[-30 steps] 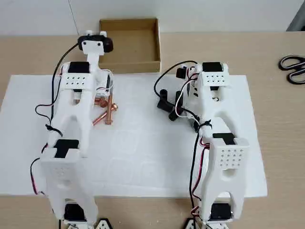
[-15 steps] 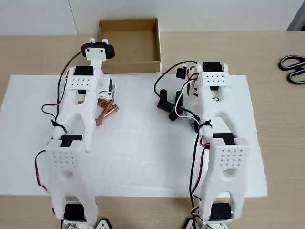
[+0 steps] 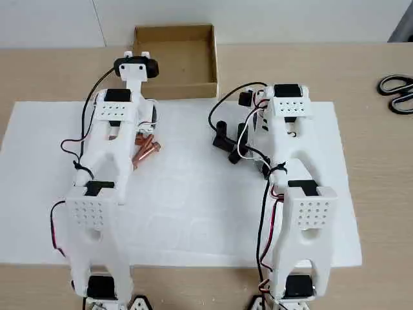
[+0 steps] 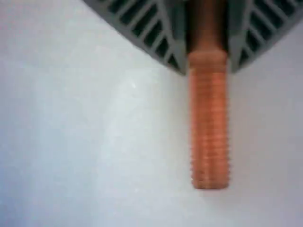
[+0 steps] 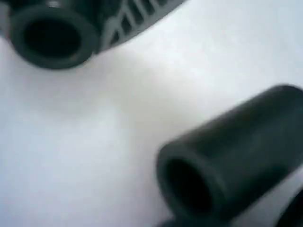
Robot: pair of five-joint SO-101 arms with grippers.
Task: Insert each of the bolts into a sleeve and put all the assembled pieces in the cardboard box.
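Bolt (image 4: 208,123): copper, clamped at its smooth upper shank in the left gripper (image 4: 207,56), threaded end sticking out over the white sheet (image 3: 193,213)
Loose bolts (image 3: 147,150): small heap on the sheet, partly under the left arm
Sleeves (image 3: 226,139): black, clustered beside the right arm; one sleeve (image 5: 52,38) sits against the right gripper (image 5: 125,21), a second sleeve (image 5: 227,156) lies on its side nearby
Right gripper: grip state cannot be told
Cardboard box (image 3: 210,58): open, beyond the sheet's far edge
Scissors (image 3: 397,90): on the bare table, far right
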